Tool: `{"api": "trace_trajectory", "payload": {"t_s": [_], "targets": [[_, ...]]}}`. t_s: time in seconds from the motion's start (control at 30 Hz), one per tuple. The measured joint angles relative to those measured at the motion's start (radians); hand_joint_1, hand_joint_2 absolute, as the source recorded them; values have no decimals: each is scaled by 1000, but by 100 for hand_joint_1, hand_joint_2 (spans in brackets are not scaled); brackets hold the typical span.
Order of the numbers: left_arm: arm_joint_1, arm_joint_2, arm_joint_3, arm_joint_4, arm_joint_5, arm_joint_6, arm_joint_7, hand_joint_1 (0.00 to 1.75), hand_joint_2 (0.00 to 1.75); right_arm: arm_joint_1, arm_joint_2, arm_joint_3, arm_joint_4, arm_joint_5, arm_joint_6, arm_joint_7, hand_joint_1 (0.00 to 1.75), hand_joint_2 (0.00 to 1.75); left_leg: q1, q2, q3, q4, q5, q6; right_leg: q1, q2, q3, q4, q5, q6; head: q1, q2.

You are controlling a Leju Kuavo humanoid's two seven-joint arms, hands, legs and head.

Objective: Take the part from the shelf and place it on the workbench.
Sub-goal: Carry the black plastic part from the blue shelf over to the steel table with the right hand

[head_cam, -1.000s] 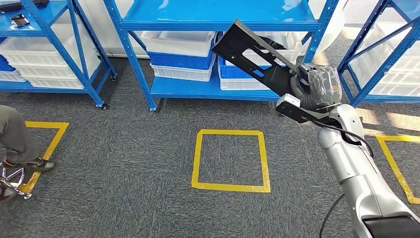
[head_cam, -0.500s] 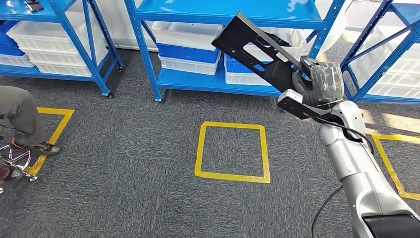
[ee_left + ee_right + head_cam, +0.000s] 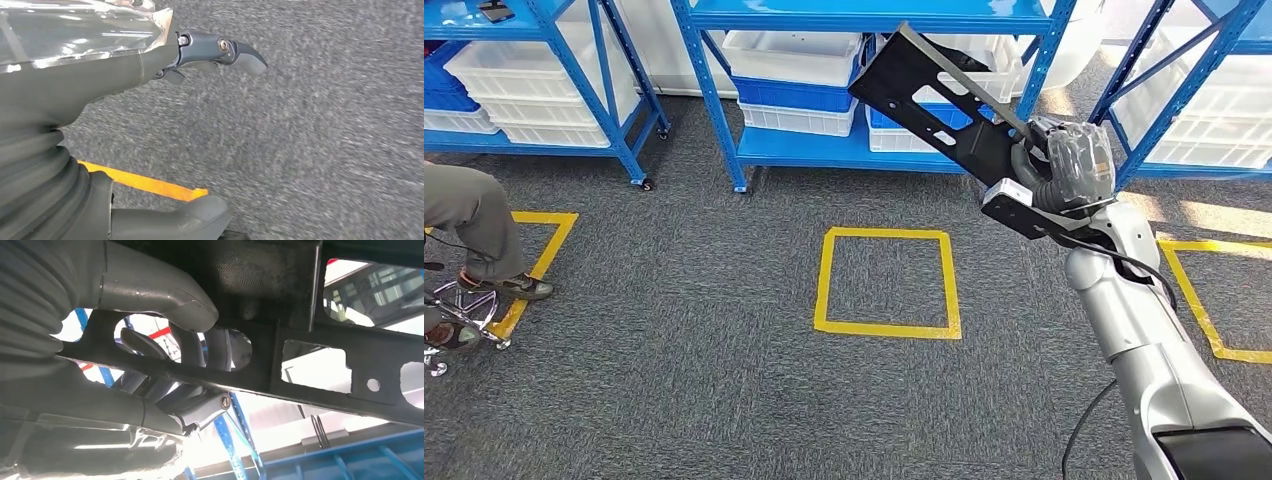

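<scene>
My right hand grips one end of a long flat black part with cut-out slots, raised at a slant in front of the blue shelf. In the right wrist view the thumb presses one face of the part while dark fingers wrap the other. My left hand hangs over grey carpet with nothing in it, its fingers and thumb apart.
Blue shelving racks with white and blue bins line the far side. Yellow tape squares mark the grey carpet. A seated person's leg and shoe and a chair base are at the left.
The whole view has shifted, so the camera moved: shelves and tape squares slid across the picture and the seated person shows more. My right hand still holds the part the same way.
</scene>
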Motion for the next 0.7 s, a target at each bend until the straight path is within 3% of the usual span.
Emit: {"api": "trace_trajectory", "payload": {"t_s": [0.03, 0.07, 0.1, 0.17, 0.2, 0.27, 0.33, 0.37, 0.43, 0.5, 0.53, 0.57, 0.6, 0.63, 0.7], "targets": [[0, 2, 0, 0, -1, 1, 1, 0, 175, 6, 0, -1, 0, 1, 0, 0, 175, 175, 4, 0, -4, 53, -15, -4, 0, 0, -13, 1, 10, 2, 0, 0], [0, 3, 0, 0, -2, 2, 2, 0, 175, 13, 0, -2, 0, 3, -1, 0, 175, 175, 7, 0, 6, 77, -9, -6, -1, 0, -24, 1, 19, 5, 0, 0], [0, 5, 0, 0, -3, 2, 3, 0, 175, 21, -1, -4, 0, 6, -2, 0, 175, 175, 10, 0, 35, 63, 11, -7, -2, 1, -35, 2, 27, 10, 0, 0], [-1, 8, 0, 0, -7, 3, 3, 0, 175, 32, -1, -7, -2, 9, -4, 0, 175, 175, 13, -2, 138, -57, 44, -3, -4, 0, -49, 2, 41, 20, 0, 0], [-2, 11, 0, 0, -10, 3, 3, 0, 175, 35, -1, -9, -3, 10, -5, 0, 175, 175, 12, -4, 190, -129, 47, 0, -4, 0, -54, 2, 48, 26, 0, 0], [-3, 14, 0, 0, -12, 3, 2, 0, 175, 37, 0, -11, -5, 13, -10, 0, 175, 175, 6, -7, 243, -213, 37, 6, -2, -1, -62, 1, 63, 43, 1, 0], [-3, 17, 0, 0, -13, 2, 2, 0, 175, 39, 2, -12, -5, 18, -14, 1, 175, 175, 3, -6, 238, -233, 41, 16, -1, -2, -73, 2, 74, 58, 1, 0], [-4, 18, 0, 0, -13, 2, 2, 0, 175, 42, 3, -12, -5, 21, -15, 1, 175, 175, 2, -4, 231, -238, 48, 26, -1, -2, -84, 13, 65, 60, 2, 0], [-4, 19, 0, 0, -13, 1, 2, 0, 175, 46, 5, -12, -5, 23, -16, 1, 175, 175, -1, -1, 209, -244, 70, 51, 0, -1, -117, 79, 3, 48, 3, 0], [-4, 21, 0, 0, -13, 0, 3, 0, 175, 48, 8, -12, -5, 31, -16, 3, 175, 175, -9, -1, 179, -243, 93, 63, 1, 1, -154, 207, -75, 35, 4, 0], [-4, 22, 0, 0, -14, 0, 2, 0, 175, 49, 11, -11, -4, 36, -16, 4, 175, 175, -13, -1, 163, -243, 105, 65, 2, 1, -163, 262, -94, 37, 4, 0], [-4, 22, 0, 0, -15, 0, 1, 0, 175, 49, 15, -10, -4, 42, -16, 6, 175, 175, -17, -1, 148, -242, 117, 67, 4, 2, -159, 294, -93, 43, 4, 0], [-4, 22, 0, 0, -16, 0, -1, 0, 175, 48, 19, -9, -3, 47, -16, 8, 175, 175, -20, -1, 133, -242, 129, 67, 7, 2, -138, 291, -75, 50, 4, 0], [-4, 22, 0, 0, -18, -1, -4, 0, 175, 47, 24, -9, -3, 50, -16, 9, 175, 175, -23, -1, 120, -242, 140, 66, 10, 2, -101, 251, -52, 54, 3, 0], [-5, 22, 0, 0, -20, -4, -9, 0, 175, 41, 33, -8, -3, 52, -15, 9, 175, 175, -27, -1, 99, -240, 161, 62, 20, 2, 5, 105, -42, 44, 3, 0]]}}
